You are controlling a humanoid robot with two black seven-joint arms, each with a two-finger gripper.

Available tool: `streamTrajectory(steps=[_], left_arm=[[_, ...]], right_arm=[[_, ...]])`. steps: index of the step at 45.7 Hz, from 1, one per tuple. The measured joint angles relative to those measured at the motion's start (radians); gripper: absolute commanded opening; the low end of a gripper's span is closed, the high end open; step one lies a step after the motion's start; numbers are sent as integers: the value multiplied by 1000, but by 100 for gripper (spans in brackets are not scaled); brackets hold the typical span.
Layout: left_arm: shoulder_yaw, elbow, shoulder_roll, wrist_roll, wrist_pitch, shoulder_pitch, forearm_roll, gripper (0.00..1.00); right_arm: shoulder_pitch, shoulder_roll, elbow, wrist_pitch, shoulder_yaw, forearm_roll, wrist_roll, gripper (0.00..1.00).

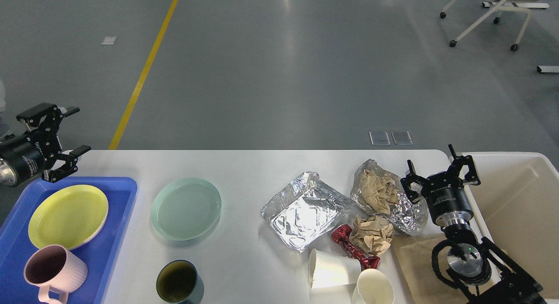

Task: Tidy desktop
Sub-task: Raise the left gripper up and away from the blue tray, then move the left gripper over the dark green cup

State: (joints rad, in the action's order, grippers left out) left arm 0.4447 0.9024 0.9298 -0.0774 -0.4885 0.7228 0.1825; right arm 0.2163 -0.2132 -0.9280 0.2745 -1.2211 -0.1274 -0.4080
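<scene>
The white desktop [244, 168] carries a pale green plate [186, 208], a dark cup [178, 281], an empty foil tray [301, 210], a foil tray holding crumpled brown paper [384, 195], a loose ball of brown paper [372, 234], a red wrapper [353, 247] and two white paper cups [349, 278]. My left gripper [61, 133] is open and empty, above the far left corner of the blue tray. My right gripper [439, 168] is open and empty, just right of the foil tray with paper.
A blue tray [118, 234] at the left holds a yellow plate [67, 215] and a pink mug [50, 271]. A cream bin [519, 199] stands at the right edge. Brown paper sheet [419, 269] lies under my right arm.
</scene>
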Motion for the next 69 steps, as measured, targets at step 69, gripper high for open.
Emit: streamTrajectory(steps=[69], left_arm=[[-1941,827,-954,15,-259,1969,-610,96]], right_arm=[[0,0,0,0,0,0,0,100]])
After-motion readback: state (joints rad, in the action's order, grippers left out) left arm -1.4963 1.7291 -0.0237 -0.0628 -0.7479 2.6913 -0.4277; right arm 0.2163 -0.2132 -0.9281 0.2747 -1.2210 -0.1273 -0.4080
